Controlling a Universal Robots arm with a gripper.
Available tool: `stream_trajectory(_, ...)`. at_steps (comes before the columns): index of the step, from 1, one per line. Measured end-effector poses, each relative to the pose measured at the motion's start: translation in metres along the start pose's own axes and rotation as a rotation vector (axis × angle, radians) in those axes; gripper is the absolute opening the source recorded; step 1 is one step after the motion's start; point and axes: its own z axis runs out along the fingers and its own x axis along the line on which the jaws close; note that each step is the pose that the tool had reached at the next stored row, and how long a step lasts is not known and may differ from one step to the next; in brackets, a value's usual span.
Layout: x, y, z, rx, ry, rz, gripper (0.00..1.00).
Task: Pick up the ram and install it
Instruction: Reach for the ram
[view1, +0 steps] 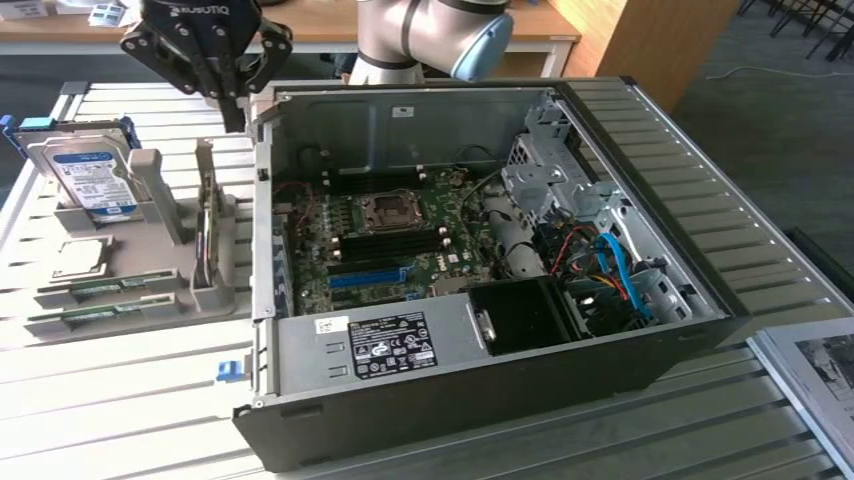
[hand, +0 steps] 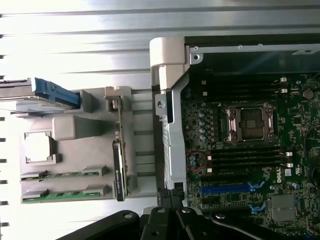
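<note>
Green ram (view1: 104, 287) (hand: 62, 175) hasn't been picked up. Two sticks lie flat, side by side, along the near edge of the grey tray (view1: 154, 262) (hand: 137, 165), at its corner on the exterior view's left. Same tray has a CPU (view1: 83, 258) just behind the sticks and a hard drive (view1: 83, 180) standing upright toward the far edge. There's also a thin card (view1: 207, 215) standing on edge along the side nearest the case. It could be an expansion card, hard to say when it's edge-on.

The gripper (view1: 236, 112) (hand: 170, 192) hangs up high over the seam between the tray's far corner and the wall of the case (view1: 441, 400). Its fingers are pressed together with nothing between them, well apart from the ram.

The case lies open on the slatted metal table (view1: 134, 400), touching or just beside the tray. Inside you can see the motherboard (view1: 387, 235) with the bare socket (view1: 391, 208), dark slots near it and a blue slot (view1: 363, 277) closer to the near edge.
</note>
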Motion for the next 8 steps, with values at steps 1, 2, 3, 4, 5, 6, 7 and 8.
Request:
stream_trajectory(1, 0.002, -0.0001, 0.0000, 0.0000, 0.0000, 0.000, 0.10)
stream_trajectory(2, 0.004, -0.0003, -0.0001, 0.0000, -0.0001, 0.000, 0.10)
stream_trajectory(3, 0.006, -0.0005, -0.0001, -0.0001, -0.0001, 0.000, 0.10)
stream_trajectory(4, 0.008, -0.0006, -0.0002, -0.0001, -0.0001, 0.000, 0.10)
stream_trajectory(5, 0.010, -0.0008, -0.0002, -0.0001, -0.0001, 0.000, 0.10)
stream_trajectory(6, 0.012, -0.0009, -0.0003, 0.0000, -0.0001, 0.000, 0.10)
stream_trajectory(7, 0.014, -0.0011, -0.0004, 0.0000, -0.0001, 0.000, 0.10)
stream_trajectory(8, 0.017, -0.0012, -0.0005, 0.0000, 0.0000, 0.000, 0.10)
